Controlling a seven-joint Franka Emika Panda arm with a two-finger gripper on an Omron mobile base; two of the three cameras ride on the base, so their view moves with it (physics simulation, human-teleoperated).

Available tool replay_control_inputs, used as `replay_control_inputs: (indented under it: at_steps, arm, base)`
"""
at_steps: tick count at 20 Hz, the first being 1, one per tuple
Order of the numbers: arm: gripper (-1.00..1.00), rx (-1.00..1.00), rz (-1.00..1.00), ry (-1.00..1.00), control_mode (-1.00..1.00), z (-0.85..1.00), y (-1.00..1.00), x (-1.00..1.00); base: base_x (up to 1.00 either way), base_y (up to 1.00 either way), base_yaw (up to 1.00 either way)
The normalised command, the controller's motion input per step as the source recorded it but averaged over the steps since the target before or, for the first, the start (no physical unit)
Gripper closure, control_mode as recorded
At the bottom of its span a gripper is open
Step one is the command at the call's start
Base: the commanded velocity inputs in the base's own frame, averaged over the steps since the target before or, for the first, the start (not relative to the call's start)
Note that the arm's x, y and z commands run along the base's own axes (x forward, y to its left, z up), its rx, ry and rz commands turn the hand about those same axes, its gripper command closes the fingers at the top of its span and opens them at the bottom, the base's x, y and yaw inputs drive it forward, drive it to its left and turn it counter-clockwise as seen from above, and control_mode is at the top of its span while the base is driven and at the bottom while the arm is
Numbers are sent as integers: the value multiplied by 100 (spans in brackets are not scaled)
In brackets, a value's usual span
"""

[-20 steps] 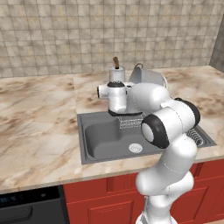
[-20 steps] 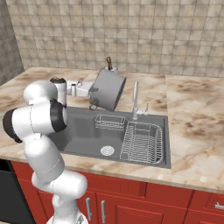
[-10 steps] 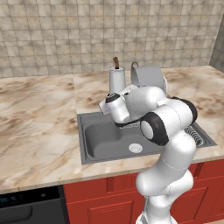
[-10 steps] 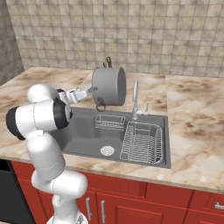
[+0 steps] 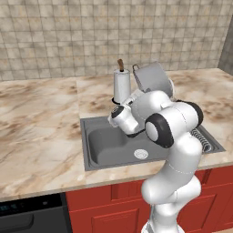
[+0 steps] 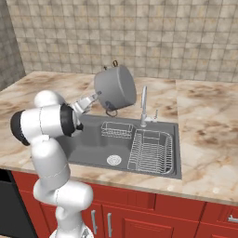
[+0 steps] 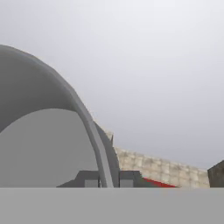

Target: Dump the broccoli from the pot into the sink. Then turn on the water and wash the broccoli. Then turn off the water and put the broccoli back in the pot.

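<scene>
The grey pot (image 6: 116,87) hangs tipped on its side above the back of the sink (image 6: 88,139), its bottom turned toward the right base camera. My gripper (image 6: 98,95) is shut on its rim. In the hand view the thin rim runs down between my fingertips (image 7: 87,178), with the pot's bare inner wall (image 7: 43,144) to the left. From the left base camera the pot (image 5: 152,76) shows behind my arm, over the basin (image 5: 109,141). The broccoli is out of view. No water runs from the faucet (image 6: 144,103).
A white paper-towel roll (image 5: 122,86) stands on the counter just behind the sink. A large wire rack (image 6: 151,149) fills the basin's right half and a small one (image 6: 116,130) sits at its back. The drain (image 6: 114,160) lies near the front.
My wrist has dropped and rolled, tipping the pot further over while it stays held above the back of the sink.
</scene>
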Motion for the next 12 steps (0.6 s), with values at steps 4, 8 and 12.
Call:
replay_control_inputs:
  at_steps: [4,8,12]
  arm:
    - [100,-22,0,0,-100,0,8,0]
    - [100,-19,0,0,-100,0,11,0]
    - [100,-11,0,2,-100,0,6,0]
  base:
    - [0,0,0]
    - [0,0,0]
    - [0,0,0]
